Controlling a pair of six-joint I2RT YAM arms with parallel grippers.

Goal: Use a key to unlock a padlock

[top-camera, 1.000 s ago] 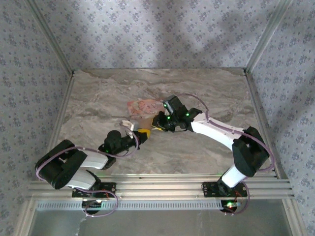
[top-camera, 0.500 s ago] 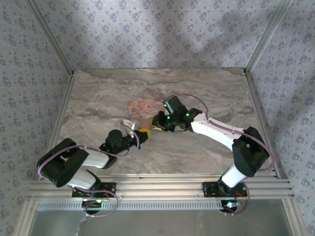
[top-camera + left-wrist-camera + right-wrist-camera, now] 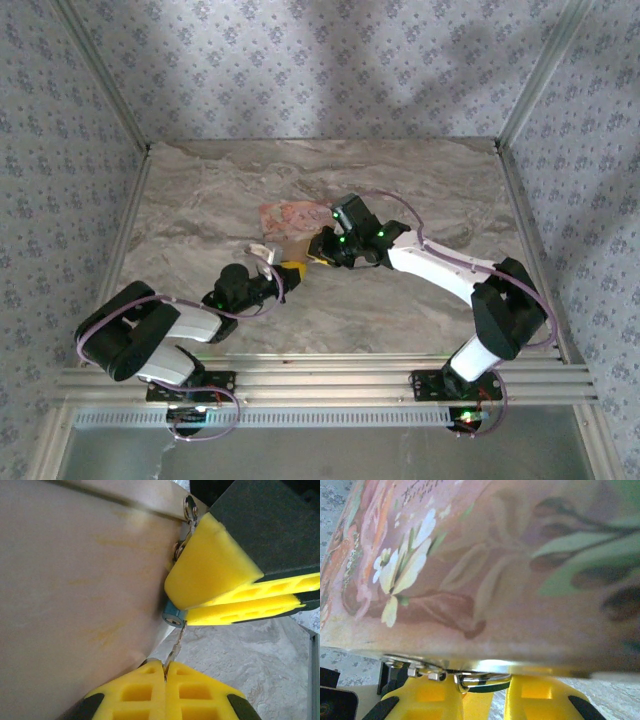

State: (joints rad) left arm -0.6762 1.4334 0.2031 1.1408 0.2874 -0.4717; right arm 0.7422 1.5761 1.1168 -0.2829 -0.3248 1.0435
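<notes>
The padlock (image 3: 172,616) is a tiny blue-teal block with its keyhole end facing my left gripper. My right gripper's yellow fingers (image 3: 212,575) are shut on it. In the right wrist view its silver shackle (image 3: 485,679) shows between the fingers of the right gripper (image 3: 485,692), just under the pink box. My left gripper (image 3: 165,664) is shut on the thin metal key (image 3: 176,645). The key's tip reaches the padlock's end just beside the keyhole. From above, the left gripper (image 3: 287,270) and the right gripper (image 3: 318,256) meet at the box's near edge.
The pink illustrated box (image 3: 290,218) lies mid-table; its beige side (image 3: 75,605) stands close on the left of the left wrist view. Metal latch rings (image 3: 189,505) hang at the box's edge above the padlock. Marble tabletop (image 3: 420,190) lies open around it, with patterned walls on three sides.
The left arm's elbow has shifted very slightly. Both grippers stay together at the box with their grips unchanged.
</notes>
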